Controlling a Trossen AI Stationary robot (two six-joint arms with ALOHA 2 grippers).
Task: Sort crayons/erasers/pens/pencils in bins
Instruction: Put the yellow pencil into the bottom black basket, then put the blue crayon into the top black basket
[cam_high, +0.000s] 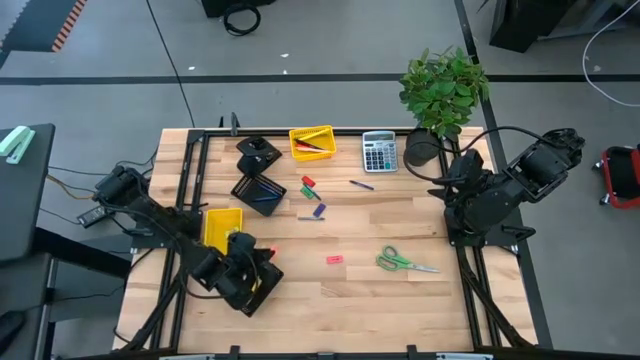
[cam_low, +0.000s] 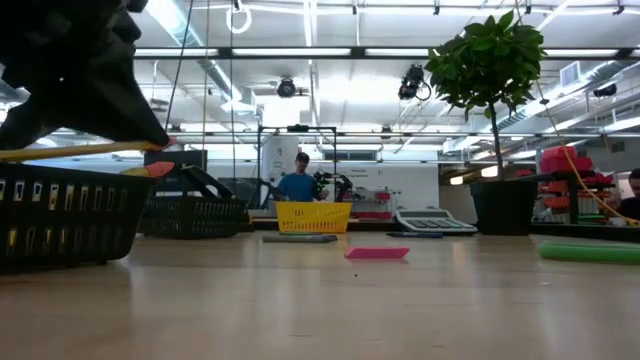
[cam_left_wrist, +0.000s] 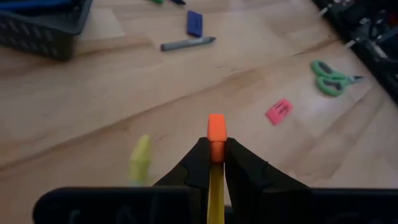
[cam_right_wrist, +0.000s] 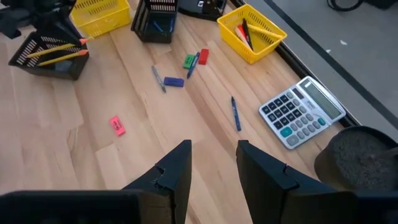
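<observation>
My left gripper (cam_left_wrist: 216, 155) hangs at the table's front left over a black mesh bin (cam_right_wrist: 50, 62), shut on a yellow pencil (cam_low: 70, 152). Another pencil (cam_right_wrist: 59, 59) lies in that bin. A yellow bin (cam_high: 222, 228), a second black bin (cam_high: 258, 190) and a yellow bin with red pens (cam_high: 312, 142) stand farther back. On the wood lie a pink eraser (cam_high: 334, 259), green and red erasers (cam_high: 308, 183), a blue eraser (cam_left_wrist: 194, 23), a grey stick (cam_left_wrist: 186, 43) and a blue pen (cam_high: 362, 184). My right gripper (cam_right_wrist: 211, 168) waits open, high over the right side. My left gripper pinches the pencil between its two fingers just behind the orange eraser end (cam_left_wrist: 216, 132), which sticks out past the fingertips. The pencil runs back along the fingers. In the low view it lies nearly level, just above the black bin's rim (cam_low: 60, 168).
Green-handled scissors (cam_high: 405, 262) lie at the front right. A grey calculator (cam_high: 379, 150) and a potted plant (cam_high: 440, 95) stand at the far right. A black holder (cam_high: 258, 152) is at the back. A person shows in the room beyond the table.
</observation>
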